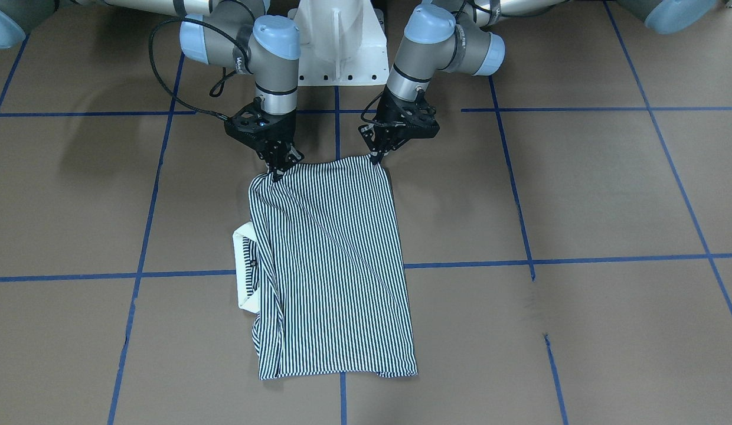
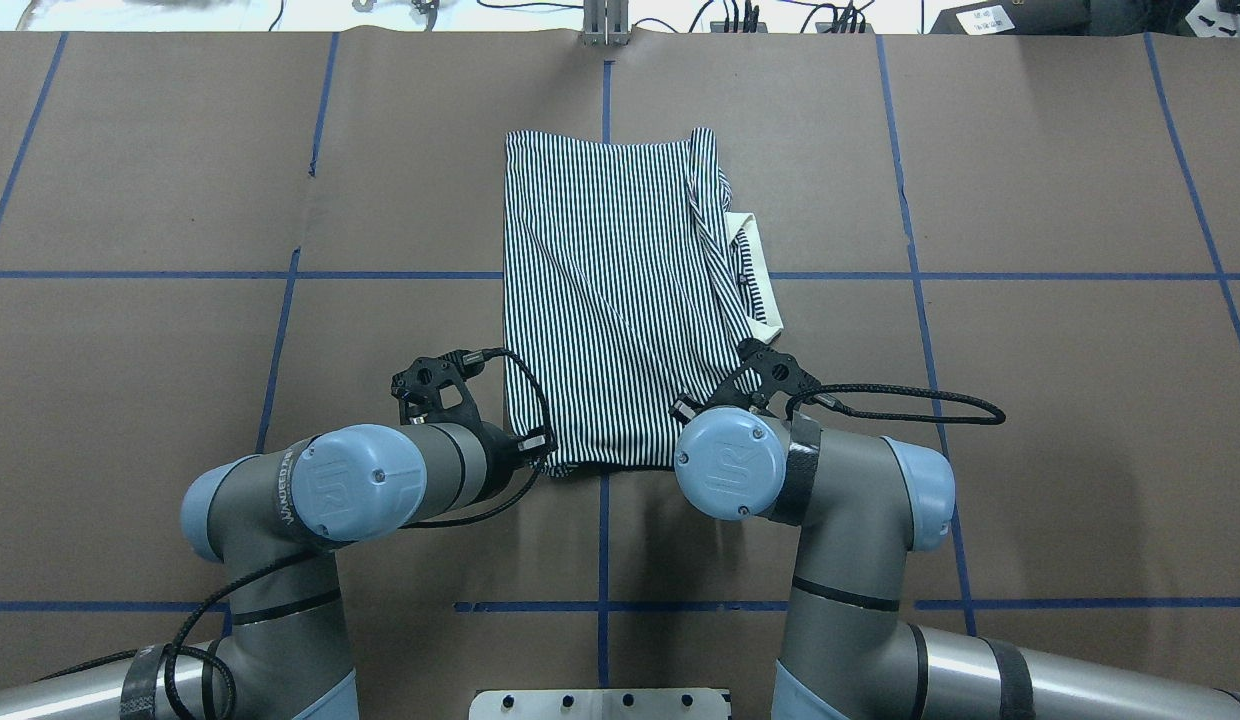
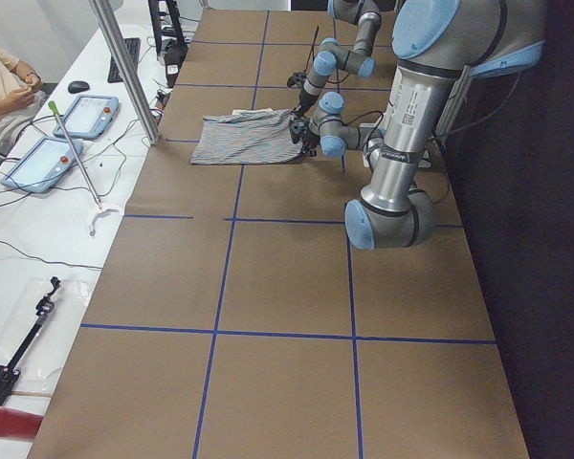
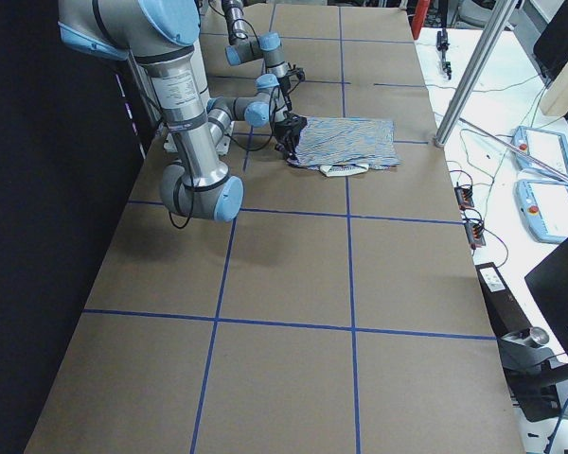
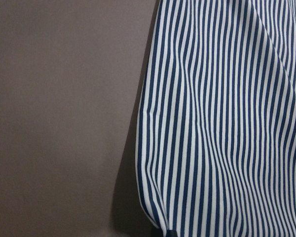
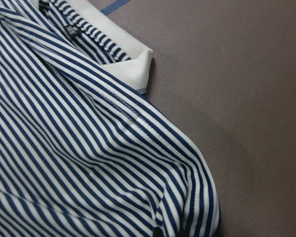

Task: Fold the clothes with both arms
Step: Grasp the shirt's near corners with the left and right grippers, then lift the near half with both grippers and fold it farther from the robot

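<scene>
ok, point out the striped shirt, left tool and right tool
striped shirt (image 1: 336, 265): front-facing view, middle of fabric.
left tool (image 1: 377, 158): front-facing view, fingertips at shirt corner.
right tool (image 1: 277, 173): front-facing view, fingertips at other corner.

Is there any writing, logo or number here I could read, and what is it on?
"UR": logo on a blue cap of the left arm, and likewise on the right arm.
White lettering on the left arm's band: too blurred to read.
Neck label of the shirt: too small to read.
</scene>
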Motion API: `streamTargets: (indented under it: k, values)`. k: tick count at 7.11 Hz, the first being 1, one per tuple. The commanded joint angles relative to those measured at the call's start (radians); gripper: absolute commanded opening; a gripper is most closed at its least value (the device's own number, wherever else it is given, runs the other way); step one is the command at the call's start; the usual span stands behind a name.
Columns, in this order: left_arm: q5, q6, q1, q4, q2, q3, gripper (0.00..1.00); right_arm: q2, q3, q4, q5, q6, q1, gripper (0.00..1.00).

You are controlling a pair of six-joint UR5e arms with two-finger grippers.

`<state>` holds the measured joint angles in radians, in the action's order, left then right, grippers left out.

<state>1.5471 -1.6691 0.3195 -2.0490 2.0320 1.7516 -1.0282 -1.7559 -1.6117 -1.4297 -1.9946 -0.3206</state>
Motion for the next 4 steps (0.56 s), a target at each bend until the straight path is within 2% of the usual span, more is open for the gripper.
streamTargets:
  k: [1,2,3,4]
  values:
    - [0.002,0.046,0.007,0.079,-0.006,0.099,0.0,0.01,-0.043,-0.007,0.0,0.0,-0.006,0.0]
    - [0.008,0.048,0.007,0.149,-0.01,0.168,0.0,0.007,-0.077,-0.01,-0.001,0.0,-0.008,0.0]
    - [0.054,0.046,0.009,0.238,-0.012,0.26,0.0,-0.009,-0.162,-0.034,-0.002,-0.001,-0.012,0.0]
    - [0.07,0.046,0.009,0.371,-0.015,0.392,0.0,-0.006,-0.309,-0.201,-0.006,-0.024,0.01,0.0]
